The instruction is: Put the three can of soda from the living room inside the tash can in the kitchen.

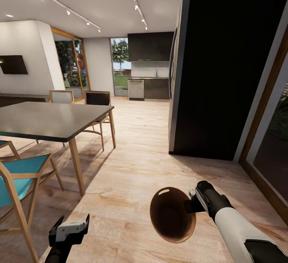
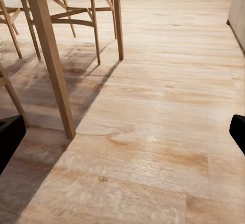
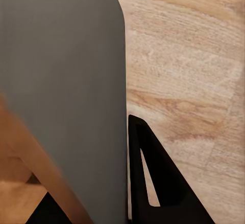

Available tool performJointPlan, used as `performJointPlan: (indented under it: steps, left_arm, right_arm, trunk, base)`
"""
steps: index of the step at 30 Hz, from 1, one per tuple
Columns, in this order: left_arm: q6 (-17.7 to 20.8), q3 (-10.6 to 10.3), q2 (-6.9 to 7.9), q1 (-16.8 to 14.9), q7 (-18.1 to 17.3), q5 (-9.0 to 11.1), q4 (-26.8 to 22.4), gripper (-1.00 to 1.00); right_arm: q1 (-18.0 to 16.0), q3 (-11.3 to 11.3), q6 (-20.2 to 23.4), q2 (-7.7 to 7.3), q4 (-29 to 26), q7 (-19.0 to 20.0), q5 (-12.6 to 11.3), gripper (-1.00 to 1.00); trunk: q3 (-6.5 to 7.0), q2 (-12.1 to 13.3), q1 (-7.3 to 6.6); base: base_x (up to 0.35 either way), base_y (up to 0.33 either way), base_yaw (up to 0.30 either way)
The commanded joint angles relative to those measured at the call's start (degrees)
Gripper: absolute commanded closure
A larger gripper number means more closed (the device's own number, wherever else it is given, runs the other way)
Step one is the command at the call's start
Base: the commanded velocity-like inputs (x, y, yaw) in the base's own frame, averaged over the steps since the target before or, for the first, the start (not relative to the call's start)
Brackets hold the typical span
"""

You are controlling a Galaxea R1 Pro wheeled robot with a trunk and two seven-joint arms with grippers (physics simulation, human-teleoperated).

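Above the wood floor (image 1: 136, 167) | right claw (image 1: 191, 205) clenched on tash can (image 1: 172, 214) rim, brown interior facing camera, can carried clear of floor | left claw (image 1: 69, 231) released, fingers apart, holding nothing | dining table (image 1: 48, 121) and chairs (image 1: 97, 99) at left | kitchen (image 1: 149, 67) ahead, well apart.
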Motion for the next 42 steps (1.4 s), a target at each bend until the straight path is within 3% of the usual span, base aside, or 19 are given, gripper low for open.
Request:
performJointPlan:
  steps: [1,6,13,21,42]
  left_arm:
    - [-0.5,0.0,0.00,0.0,0.0,0.0,0.0,-1.00]
    - [-1.2,0.0,0.00,0.0,0.1,0.0,0.0,-1.00]
    - [-1.4,0.0,0.00,0.0,-0.1,0.0,0.0,-1.00]
    - [-1.4,0.0,0.00,0.0,-0.1,0.0,0.1,-1.00]
    - [-1.4,0.0,-0.03,0.0,0.0,0.0,0.1,-1.00]
  right_arm:
    - [0.0,-0.1,0.2,0.04,0.0,0.3,-1.2,1.00]
    - [0.0,-0.2,0.7,0.11,0.0,0.4,-1.3,1.00]
    - [-0.1,-0.8,6.7,-0.49,0.1,1.5,-1.3,1.00]
    - [-0.3,-0.6,6.7,-1.01,0.6,7.7,-1.0,1.00]
    - [-0.2,-0.2,6.7,-1.37,2.3,8.8,-0.9,1.00]
  trunk:
    - [0.01,0.0,0.00]
    - [0.01,0.0,0.00]
    - [0.01,0.0,0.00]
    - [0.01,0.0,0.00]
    - [0.53,0.0,0.00]
  base:
    - [-0.006,0.000,0.000]
    - [-0.003,0.000,0.000]
    - [0.000,0.000,0.000]
    - [0.000,0.000,0.000]
    - [-0.035,0.000,0.142]
